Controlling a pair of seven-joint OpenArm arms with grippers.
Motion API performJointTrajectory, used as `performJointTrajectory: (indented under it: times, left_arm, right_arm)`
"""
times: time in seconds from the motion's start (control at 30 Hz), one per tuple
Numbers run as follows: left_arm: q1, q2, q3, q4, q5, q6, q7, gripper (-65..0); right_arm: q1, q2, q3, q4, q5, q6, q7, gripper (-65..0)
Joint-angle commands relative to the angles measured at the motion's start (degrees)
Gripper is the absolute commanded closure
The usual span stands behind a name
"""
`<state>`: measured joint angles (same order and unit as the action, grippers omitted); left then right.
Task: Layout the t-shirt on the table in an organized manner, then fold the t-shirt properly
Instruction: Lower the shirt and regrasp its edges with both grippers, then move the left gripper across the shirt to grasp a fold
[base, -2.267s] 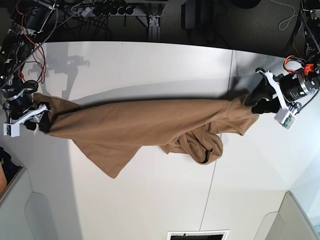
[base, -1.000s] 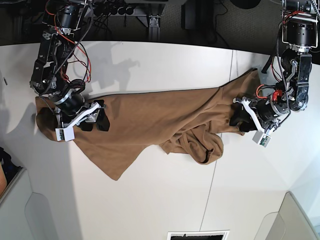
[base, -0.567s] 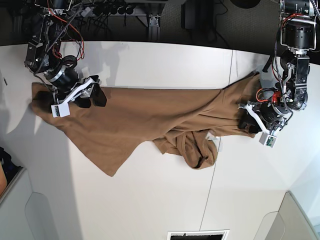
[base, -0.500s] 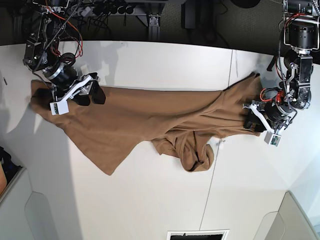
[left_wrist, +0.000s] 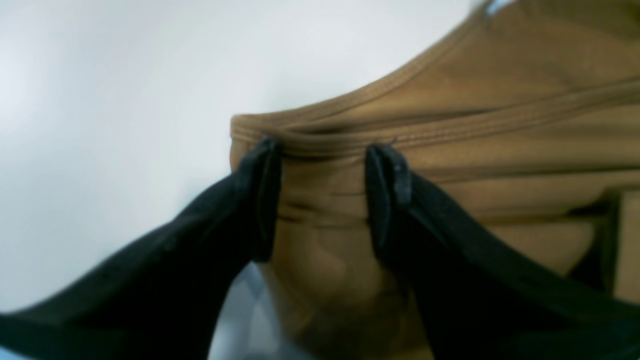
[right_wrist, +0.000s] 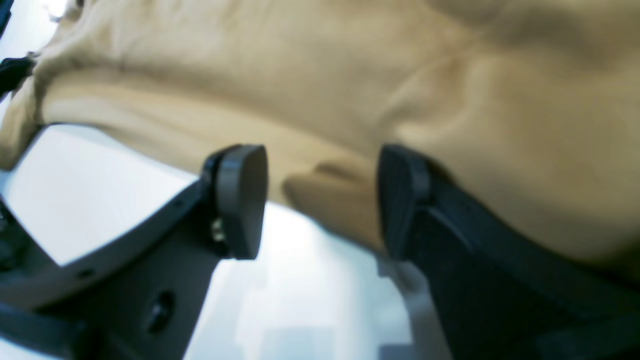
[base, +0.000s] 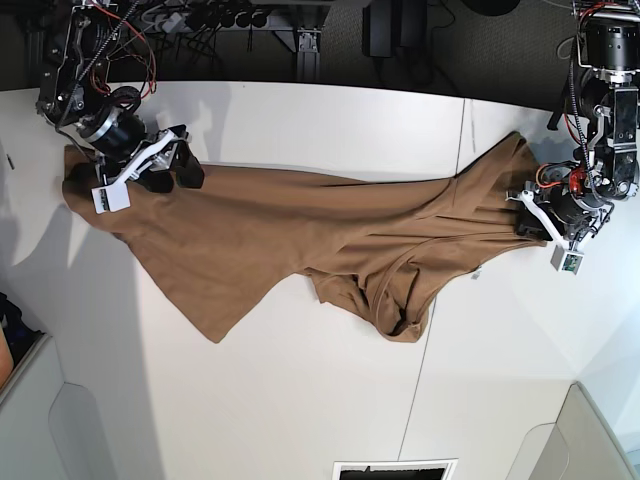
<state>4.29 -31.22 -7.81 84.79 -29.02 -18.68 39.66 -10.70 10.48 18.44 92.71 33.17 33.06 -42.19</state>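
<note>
A: Status: t-shirt strung lengthwise across bench, crumpled near the middle, one flap trailing toward near edge.
B: Pincers?
A: Left pincer part open, hem fold lying between the fingers, apparently not pinched. Right pincer likewise part open over cloth at opposite end, gripping nothing.
B: Advice for the spreading step?
A: Probably: close on stitched hem corners, lift slightly, pull apart evenly. Avoid dragging the crumpled middle. Flatten sleeves before any fold.
</note>
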Motion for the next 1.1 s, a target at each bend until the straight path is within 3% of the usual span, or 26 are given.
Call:
performJointTrajectory:
  times: [0.0,0.17,0.4,0.53,0.67,0.87,1.07]
  left_arm:
    - [-1.4,-1.3,-1.2,3.8,-1.7,-0.8,-1.9,-30.5]
    - [-1.4,-1.3,-1.0,11.8,-3.0,-1.1,-2.4,-30.5]
    - [-5.2,0.7,5.6,12.6,-8.9,-6.3,-3.9,-30.5]
    - [-8.8,4.2,14.1,12.2,-3.7,-5.8,-5.4,-30.5]
    - [-13.5,8.2,20.3,6.6,4.5,-0.6,-8.8,-30.5]
    - [-21.9,14.7,21.8,-7.8,9.1,-0.2,-9.1,-30.6]
    - [-25.0,14.9,21.8,-17.3,10.7,-0.2,-11.8,-30.6]
  right_arm:
    - [0.5,0.9,0.3,2.5,-0.1,-0.2,0.4,-35.6]
    - [0.9,0.9,0.3,8.9,-0.3,-0.3,2.3,-35.6]
    - [5.8,0.8,0.3,7.1,-8.0,-2.8,5.1,-35.6]
    - [7.7,0.4,0.3,4.2,-8.0,-2.8,5.1,-35.6]
    - [7.7,-1.6,0.3,3.3,-9.8,-2.8,5.1,-35.6]
    - [7.7,-1.8,1.0,3.2,-13.8,-4.5,6.1,-35.6]
    - [9.5,-1.8,3.8,3.2,-13.9,-7.5,7.4,-35.6]
